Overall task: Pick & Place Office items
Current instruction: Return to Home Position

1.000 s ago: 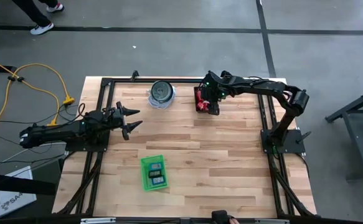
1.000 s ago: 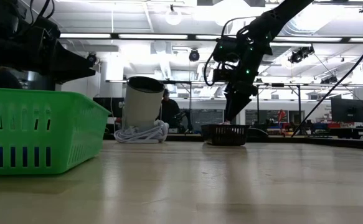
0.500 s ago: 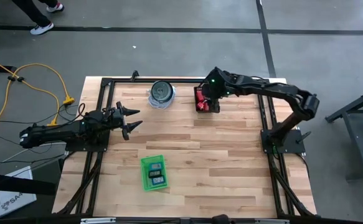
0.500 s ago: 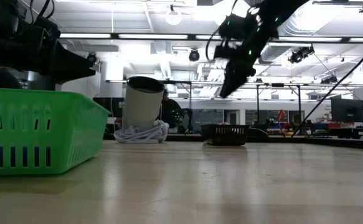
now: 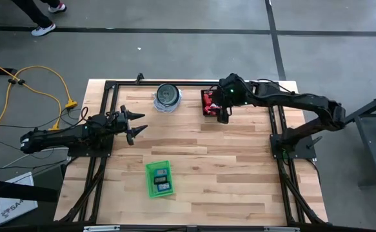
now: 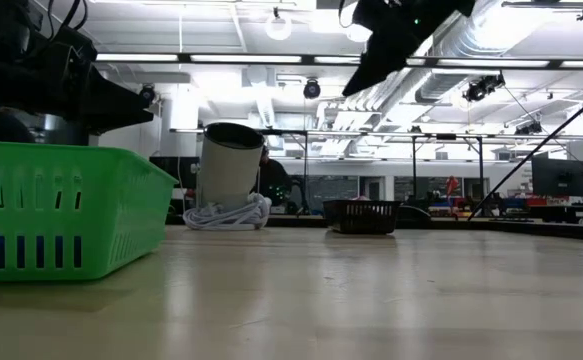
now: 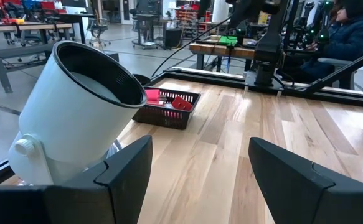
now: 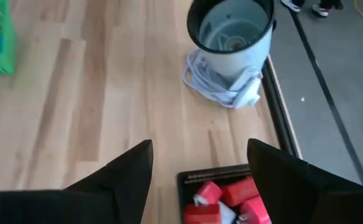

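Nearest me, at about 6 o'clock on the counter [image 5: 239, 167], sits the green tray [image 5: 148, 180] with a few small pieces [image 5: 163, 187] lying in it. Farther in, at 9 o'clock, the left hand [image 5: 139, 124] waits with its fingers spread wide, holding nothing. Along the far edge the white canister [image 5: 167, 95] stands at 12 o'clock on its coiled white cord [image 8: 221, 87], and just beside it at 1 o'clock is the black bin [image 7: 169, 115] holding the red pieces [image 8: 231, 193]. The right hand [image 5: 222, 116] hangs well above the bin, fingers wide and empty. The risk I see is a dip on the way home: a spread finger could catch the bin's rim or the cord and tip things over.
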